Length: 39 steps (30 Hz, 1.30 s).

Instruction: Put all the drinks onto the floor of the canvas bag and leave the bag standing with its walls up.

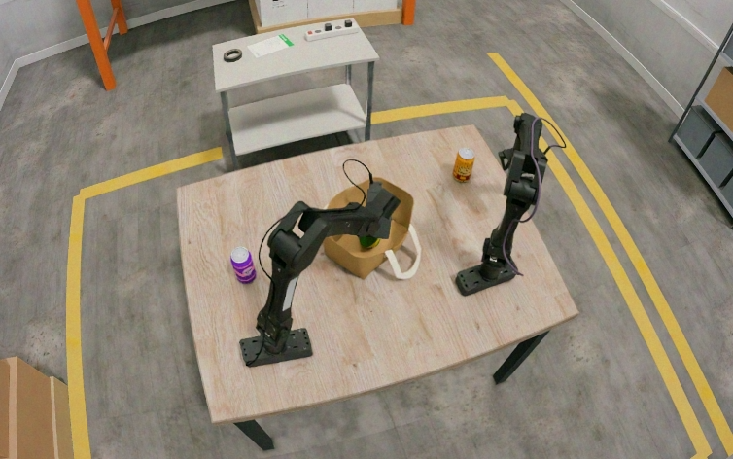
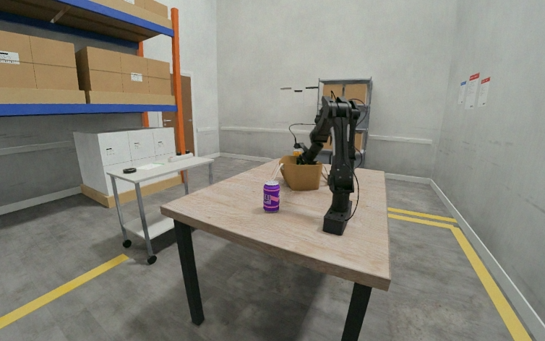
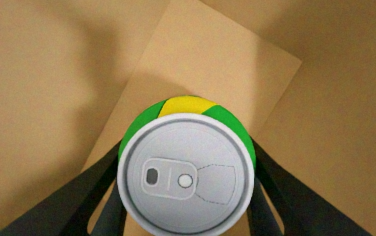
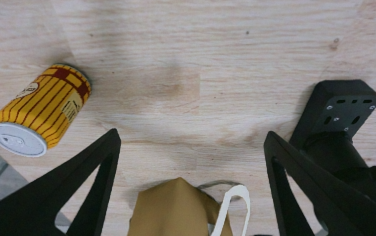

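Note:
The tan canvas bag point(image 1: 348, 260) point(image 2: 301, 178) point(image 4: 172, 212) stands mid-table with its walls up. My left gripper point(image 3: 187, 138) reaches down inside it, shut on a green-and-yellow can point(image 1: 369, 241) point(image 3: 187, 104). The can is upright in the left wrist view; whether its base touches the bag floor is hidden. A purple can point(image 1: 243, 268) point(image 2: 271, 199) stands on the table beside the left arm. An orange can point(image 1: 463, 166) point(image 4: 50, 102) stands near the far right corner in the top view. My right gripper point(image 4: 191, 136) is open and empty, high above the table, beside the orange can.
A white handle point(image 1: 416, 254) point(image 4: 241, 192) hangs outside the bag toward the right arm's side. The right arm's base point(image 1: 485, 276) stands on the table point(image 1: 378, 346). The left arm point(image 1: 286, 249) spans from its base to over the bag. A white cart point(image 1: 297, 56) stands behind the table.

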Available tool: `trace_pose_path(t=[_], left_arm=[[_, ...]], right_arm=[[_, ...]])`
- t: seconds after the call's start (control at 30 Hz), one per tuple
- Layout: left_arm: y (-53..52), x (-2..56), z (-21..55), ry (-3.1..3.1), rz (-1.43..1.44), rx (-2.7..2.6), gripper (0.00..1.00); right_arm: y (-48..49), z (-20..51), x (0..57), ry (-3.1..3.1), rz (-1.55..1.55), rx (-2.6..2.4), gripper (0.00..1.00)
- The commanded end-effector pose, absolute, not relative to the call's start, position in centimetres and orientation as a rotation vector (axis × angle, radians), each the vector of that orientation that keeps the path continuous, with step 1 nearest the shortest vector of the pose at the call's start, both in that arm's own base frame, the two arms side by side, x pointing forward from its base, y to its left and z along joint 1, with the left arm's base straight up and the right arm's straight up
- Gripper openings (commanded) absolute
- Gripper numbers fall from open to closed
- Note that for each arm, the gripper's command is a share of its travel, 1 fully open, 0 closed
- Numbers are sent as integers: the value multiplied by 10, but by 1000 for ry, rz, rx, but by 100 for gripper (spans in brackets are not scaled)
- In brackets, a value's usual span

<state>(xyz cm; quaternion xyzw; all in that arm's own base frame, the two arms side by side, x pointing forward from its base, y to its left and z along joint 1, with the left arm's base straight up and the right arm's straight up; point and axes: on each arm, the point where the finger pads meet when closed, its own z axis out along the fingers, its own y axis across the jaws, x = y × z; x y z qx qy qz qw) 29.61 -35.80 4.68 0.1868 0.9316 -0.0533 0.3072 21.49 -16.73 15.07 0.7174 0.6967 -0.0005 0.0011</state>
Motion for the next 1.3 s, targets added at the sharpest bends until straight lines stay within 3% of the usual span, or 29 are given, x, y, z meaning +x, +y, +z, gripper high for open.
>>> trace_pose_path(t=[0.0, 0.4, 0.43, 1.27], left_arm=[[-364, 307, 70, 2383, -186, 449, 70], [-377, 315, 90, 2345, -245, 408, 70], [-377, 315, 89, 2345, -243, 411, 84], [-377, 315, 85, 2350, -237, 413, 86]], right_arm=[[-168, 161, 213, 2151, -16, 2220, 100], [-168, 161, 213, 2151, -16, 2220, 100], [-168, 161, 213, 2151, -16, 2220, 100], [-168, 161, 213, 2151, -16, 2220, 100]])
